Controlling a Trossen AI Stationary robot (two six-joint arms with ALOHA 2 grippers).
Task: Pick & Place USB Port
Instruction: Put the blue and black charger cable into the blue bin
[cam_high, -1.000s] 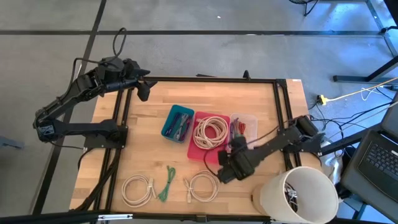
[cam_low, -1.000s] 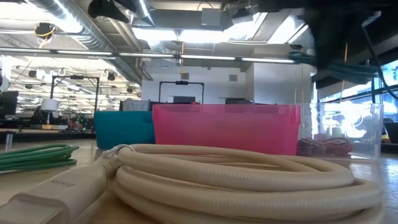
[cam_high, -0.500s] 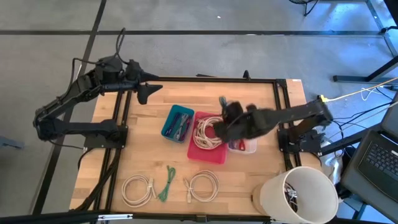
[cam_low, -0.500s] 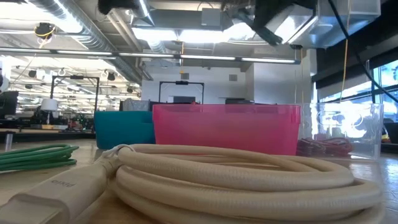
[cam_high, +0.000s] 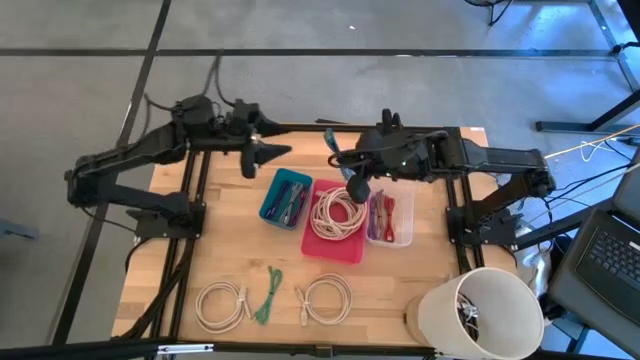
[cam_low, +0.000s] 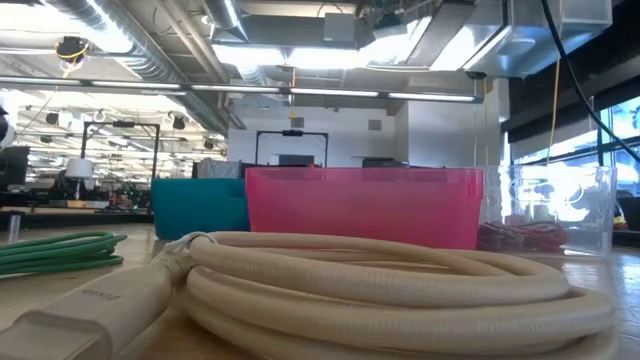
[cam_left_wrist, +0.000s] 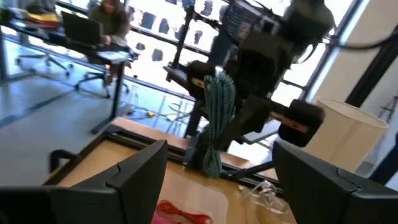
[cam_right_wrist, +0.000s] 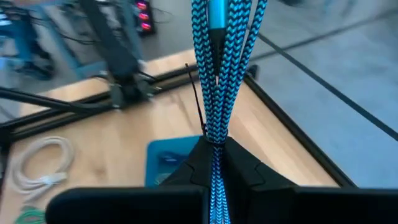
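R pincer (cam_high: 345, 160) carrying blue braided cable (cam_right_wrist: 217, 81) above the bins

Pincer clamped shut on cable bundle, long axis dangling fwd from fingers. Blue bin (cam_high: 286, 196) lies just ahead toward desk's left, farther than pink bin (cam_high: 345, 247). R arm stretched across desk's far edge. L pincer (cam_high: 268, 152) part open, empty, hovering nr far-left corner.

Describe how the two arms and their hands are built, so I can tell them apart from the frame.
Both arms are dark, jointed and slim. The left arm has a black cable looping above its wrist. The right arm is the same build. The left hand ends in two broad, flat, dark fingers. The right hand has matching black fingers.
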